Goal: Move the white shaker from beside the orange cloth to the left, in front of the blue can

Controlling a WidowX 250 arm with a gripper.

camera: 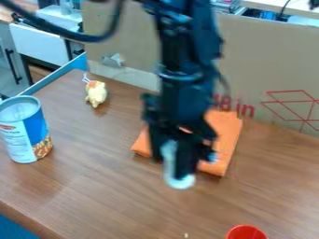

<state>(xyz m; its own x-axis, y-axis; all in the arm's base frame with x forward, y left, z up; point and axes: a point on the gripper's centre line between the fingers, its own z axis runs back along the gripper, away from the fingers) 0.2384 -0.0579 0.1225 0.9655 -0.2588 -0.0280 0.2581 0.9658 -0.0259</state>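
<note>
One flat, orange, rectangular object lies nearest my black claw; a blue-and-white cylindrical can stands well apart. Claw state, released or clenched: half open.

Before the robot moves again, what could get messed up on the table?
The tool hangs right by the flat orange square, so it might bump it or drag it along the table.

The tall can stands upright, so a wide swing that way could tip it over and maybe make it roll.

The red cup is in front, and a careless move that way could knock it.
</note>
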